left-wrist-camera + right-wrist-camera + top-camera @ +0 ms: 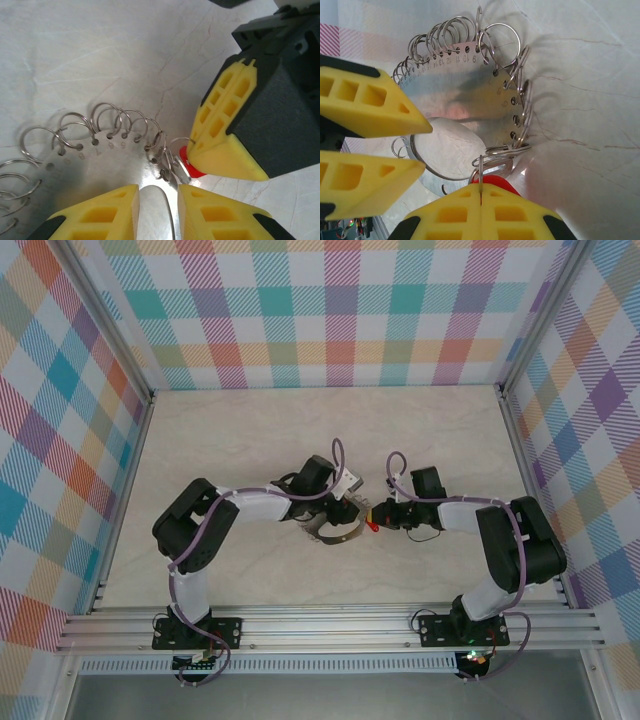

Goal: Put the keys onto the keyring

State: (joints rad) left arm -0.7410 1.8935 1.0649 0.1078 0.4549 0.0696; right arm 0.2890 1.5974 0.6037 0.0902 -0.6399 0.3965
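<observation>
The left gripper (157,194) is held a little way open, and the flat edge of the keyring (465,100) is between its yellow fingers. The right gripper (480,197) is pressed tight together, and the keys (492,181) are pinched at its tip by the red tag. The red tag is seen right against the rim of the keyring, touching the small loops (107,117) there. The tiny silver key cannot be told apart from the loops around it.

The keyring is seen near the middle of the table (250,430), between the two grippers. The table is pale, with thin grey lines like stone. Walls (330,320) with squares of many colours are set up on three sides, and silver metal rails (330,625) run along the near edge.

Two arms, two grippers, one keyring and one red tag can be counted. Many small wire loops are hung around the keyring, too many and too crowded to be counted
</observation>
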